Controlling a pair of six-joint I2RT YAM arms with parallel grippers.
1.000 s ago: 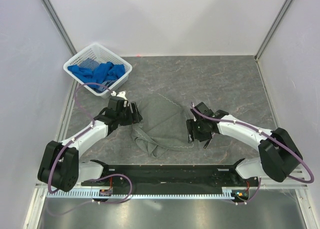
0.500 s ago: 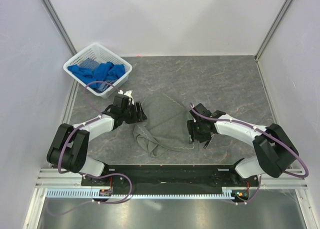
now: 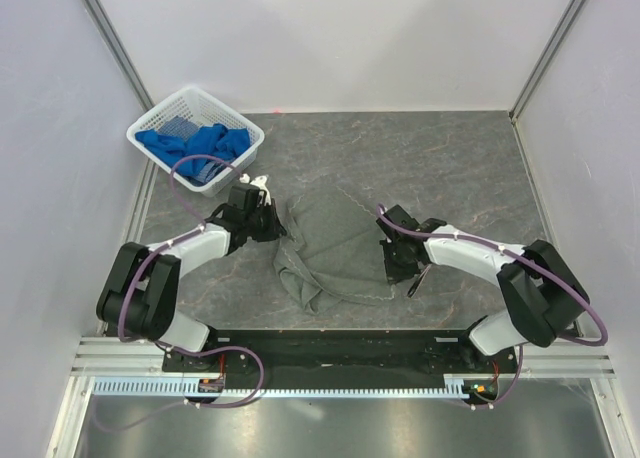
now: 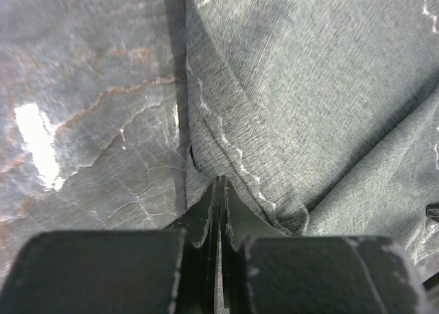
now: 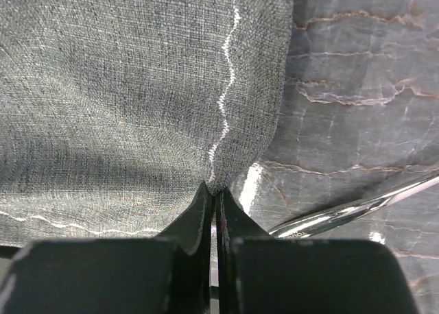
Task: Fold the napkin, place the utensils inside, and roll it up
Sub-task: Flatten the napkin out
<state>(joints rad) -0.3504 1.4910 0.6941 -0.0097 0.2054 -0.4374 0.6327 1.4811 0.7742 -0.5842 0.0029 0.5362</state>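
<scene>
Fork (image 5: 350, 210) ends: one beyond frame edge, one behind right tool (image 5: 214, 199)

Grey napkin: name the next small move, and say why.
Probably draw both pinched edges apart to flatten it: the left gripper and right gripper are shut on hems of the dark grey rectangular cloth napkin, whose near part lies bunched.

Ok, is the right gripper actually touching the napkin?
Touching. The right wrist view shows the right gripper pinched shut on the napkin at its stitched edge, with the cloth running straight into the fingertips.
</scene>
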